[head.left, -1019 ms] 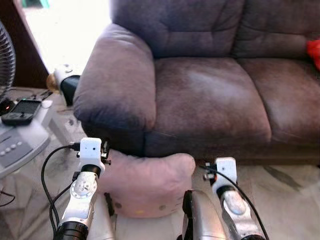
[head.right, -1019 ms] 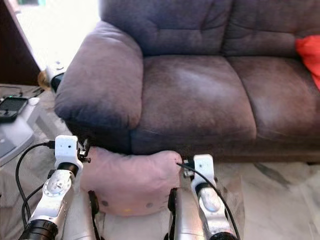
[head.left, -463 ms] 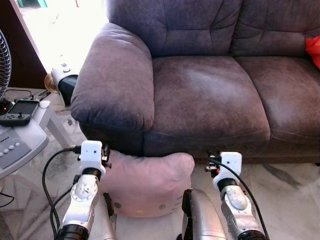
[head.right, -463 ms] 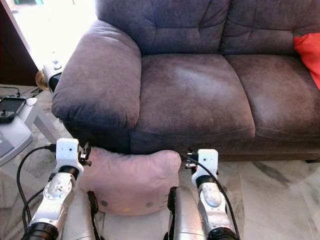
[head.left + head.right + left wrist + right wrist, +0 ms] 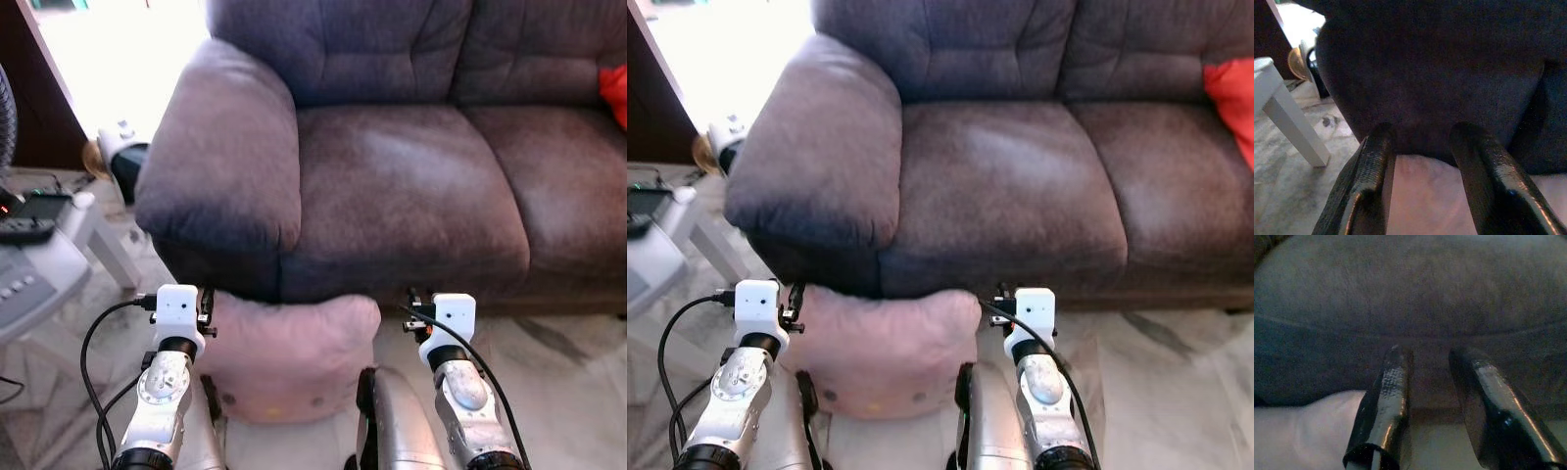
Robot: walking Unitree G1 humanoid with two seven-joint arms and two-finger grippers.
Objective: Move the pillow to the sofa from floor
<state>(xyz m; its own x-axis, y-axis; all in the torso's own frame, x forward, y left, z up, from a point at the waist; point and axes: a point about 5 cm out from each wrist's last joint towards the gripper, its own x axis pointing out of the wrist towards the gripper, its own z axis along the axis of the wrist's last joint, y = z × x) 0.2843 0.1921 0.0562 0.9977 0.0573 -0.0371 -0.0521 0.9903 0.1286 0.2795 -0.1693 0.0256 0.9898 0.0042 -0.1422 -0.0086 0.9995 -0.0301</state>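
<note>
1. One pink pillow [image 5: 289, 357] sits between both arms, low against the sofa [image 5: 392, 186] front.
2. Left gripper [image 5: 1422, 147] and right gripper [image 5: 1432, 362] both splayed, grasping nothing.
3. Not yet held, the pillow could slip while being lifted.

Sofa [image 5: 392, 186] matt suede-like cloth; pillow [image 5: 289, 352] soft pink fabric.
</note>
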